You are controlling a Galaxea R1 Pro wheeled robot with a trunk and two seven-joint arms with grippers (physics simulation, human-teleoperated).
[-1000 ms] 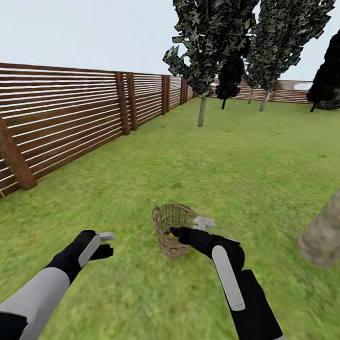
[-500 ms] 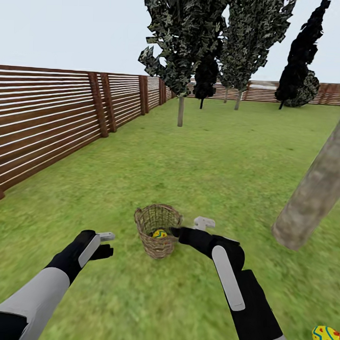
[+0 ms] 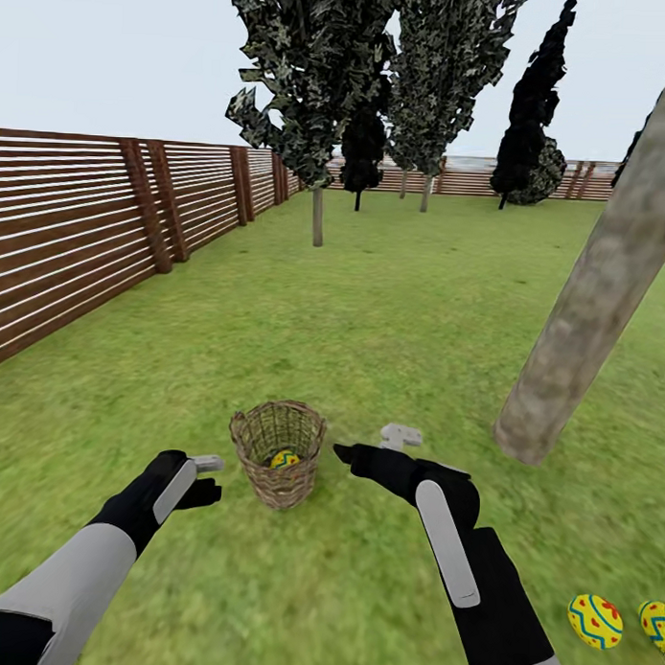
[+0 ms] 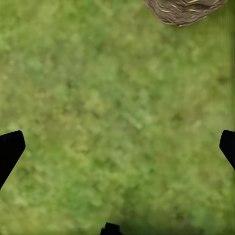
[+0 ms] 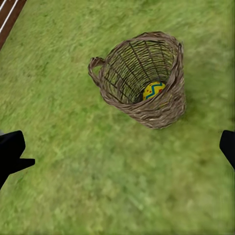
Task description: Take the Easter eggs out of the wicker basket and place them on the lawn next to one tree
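Observation:
The wicker basket [image 3: 277,451] stands on the lawn [image 3: 391,315] between my two arms, with one yellow Easter egg [image 3: 285,458] inside it. That egg [image 5: 153,90] and the basket [image 5: 147,78] also show in the right wrist view. Two more eggs [image 3: 595,621] [image 3: 655,624] lie on the grass at the lower right, not far from the thick grey-brown tree trunk [image 3: 593,294]. My left gripper [image 3: 210,477] hangs open left of the basket. My right gripper [image 3: 372,447] hangs open right of it, holding nothing. The basket's edge [image 4: 185,10] shows in the left wrist view.
A brown slat fence [image 3: 77,237] runs along the left and the far side. A thin-trunked leafy tree [image 3: 317,212] and dark narrow trees [image 3: 532,119] stand far ahead. Open grass stretches between the basket and the trunk.
The whole view has swung to the right: the basket, fence and trunk slid left, and two eggs on the grass came into sight. The arms keep their pose.

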